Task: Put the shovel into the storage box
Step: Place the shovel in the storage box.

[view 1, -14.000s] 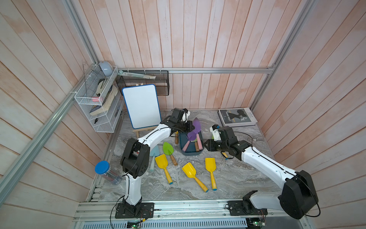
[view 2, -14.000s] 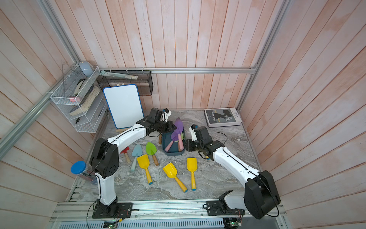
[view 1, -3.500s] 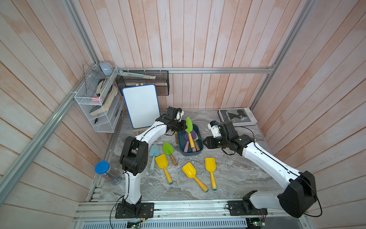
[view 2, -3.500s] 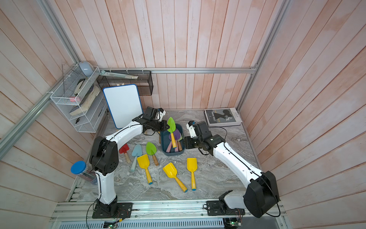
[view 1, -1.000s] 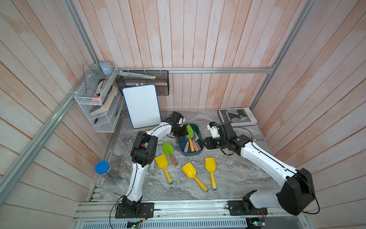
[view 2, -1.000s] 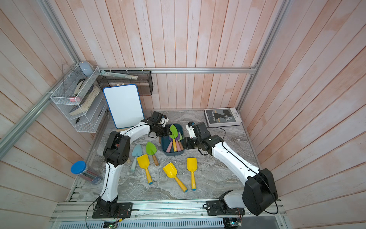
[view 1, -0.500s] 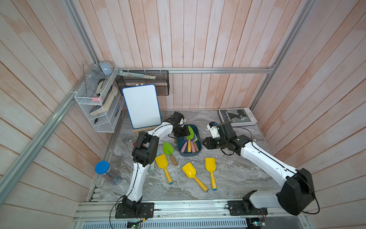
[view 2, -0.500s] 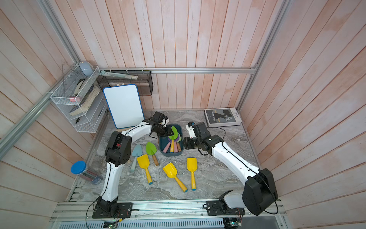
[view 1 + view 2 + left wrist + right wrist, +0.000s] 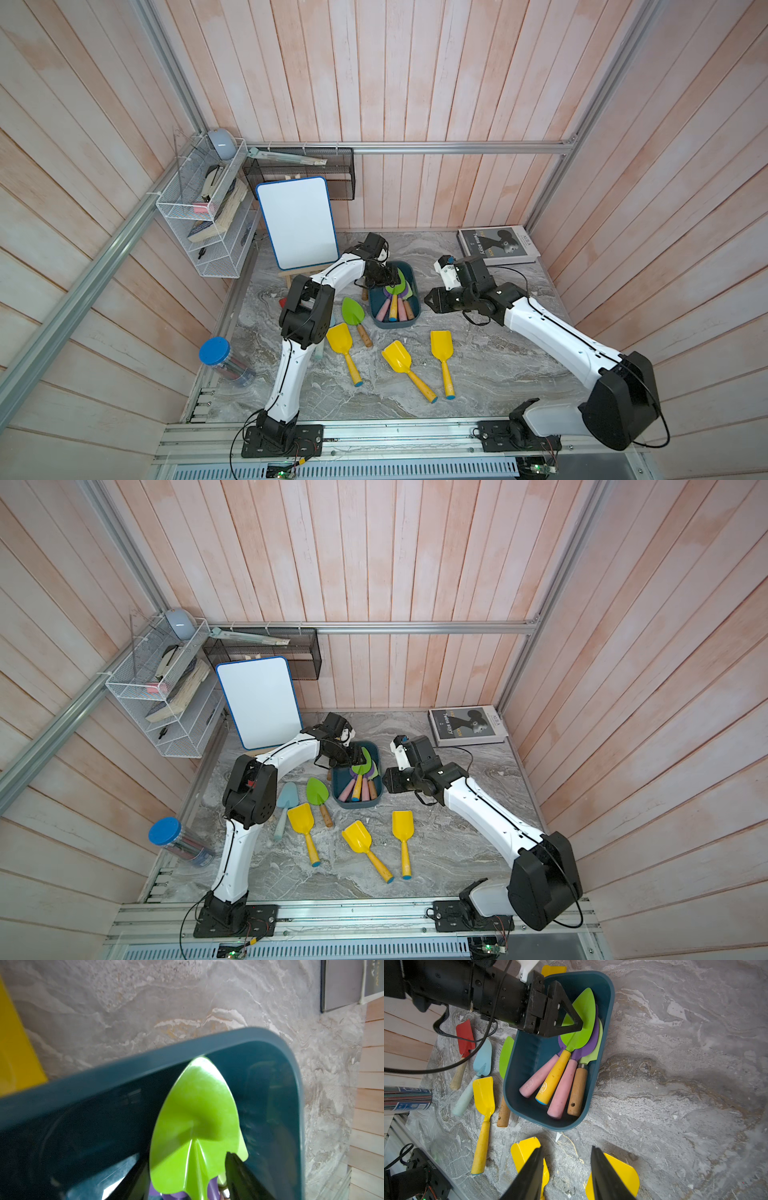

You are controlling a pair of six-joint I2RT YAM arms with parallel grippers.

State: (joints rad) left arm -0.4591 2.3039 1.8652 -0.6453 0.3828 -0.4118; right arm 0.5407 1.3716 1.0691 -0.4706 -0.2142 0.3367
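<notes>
one shovel (image 9: 197,1109), in storage box (image 9: 104,1076) — left claw (image 9: 185,1157) astride

Glossy plastic shovel (image 9: 197,1122), matt plastic storage box (image 9: 124,1066)

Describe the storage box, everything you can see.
The storage box is a shallow dark teal plastic tub, rectangular with rounded corners and a rolled rim, upright on the marble table. Four shovels lie lengthwise inside, blades at one end; the green-bladed, yellow-handled shovel lies on top. The left gripper hangs over that blade, jaws apart either side.
</notes>
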